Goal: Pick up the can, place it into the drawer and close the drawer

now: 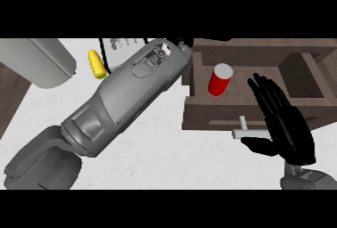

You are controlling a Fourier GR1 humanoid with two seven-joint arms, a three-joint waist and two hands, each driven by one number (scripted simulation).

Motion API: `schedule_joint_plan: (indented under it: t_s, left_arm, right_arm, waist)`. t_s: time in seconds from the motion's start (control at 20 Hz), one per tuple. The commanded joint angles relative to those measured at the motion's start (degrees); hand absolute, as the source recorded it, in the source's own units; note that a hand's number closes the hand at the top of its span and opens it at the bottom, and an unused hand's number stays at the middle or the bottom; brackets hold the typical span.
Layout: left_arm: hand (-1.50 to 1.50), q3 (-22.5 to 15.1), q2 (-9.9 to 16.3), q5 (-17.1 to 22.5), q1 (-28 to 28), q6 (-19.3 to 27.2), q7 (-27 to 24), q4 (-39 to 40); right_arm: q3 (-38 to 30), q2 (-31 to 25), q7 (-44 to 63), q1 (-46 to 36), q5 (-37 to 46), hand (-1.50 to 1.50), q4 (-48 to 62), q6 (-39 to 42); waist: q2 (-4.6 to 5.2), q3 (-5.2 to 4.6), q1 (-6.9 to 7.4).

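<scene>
A red can [219, 82] with a pale top stands upright inside the open brown drawer [197, 113], near its left wall. My right hand [288, 127] is open with straight fingers pointing up, held over the drawer's front right. Its thumb lies next to the pale drawer handle [245, 130]. My left forearm [125, 102] runs diagonally from the lower left up to the drawer's back left corner. Only a dark sliver of my left hand [179, 45] shows past the wrist, and nothing is seen in it.
A yellow corn cob [96, 64] lies on the white counter [164, 156] beside the left forearm. A grey rounded appliance [39, 60] sits at the top left. The counter's left edge meets a dark wooden floor [10, 95].
</scene>
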Motion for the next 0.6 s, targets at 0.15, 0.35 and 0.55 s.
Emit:
schedule_joint_plan:
  t_s: [0.15, 0.35, 0.55]
  left_arm:
    - [-1.50, -1.16, 7.51, -2.62, 2.59, -0.68, 7.89, -9.67]
    - [-1.50, -1.02, 11.51, -4.03, 5.51, -2.71, 8.45, -12.50]
    - [-1.50, -2.40, 12.88, -5.41, 10.83, -0.87, 9.70, -19.20]
  right_arm:
    - [-2.89, 2.99, -3.30, -4.92, 3.31, -1.50, 16.73, -11.06]
    - [-5.62, 2.46, -5.41, -11.08, 3.53, -1.50, 26.72, -13.90]
    - [-5.88, 2.92, -4.86, -14.21, 6.18, -1.50, 32.06, -15.93]
  waist:
    - [-0.45, 0.01, 1.43]
    - [0.03, 0.03, 1.38]
    - [-0.10, 0.00, 1.76]
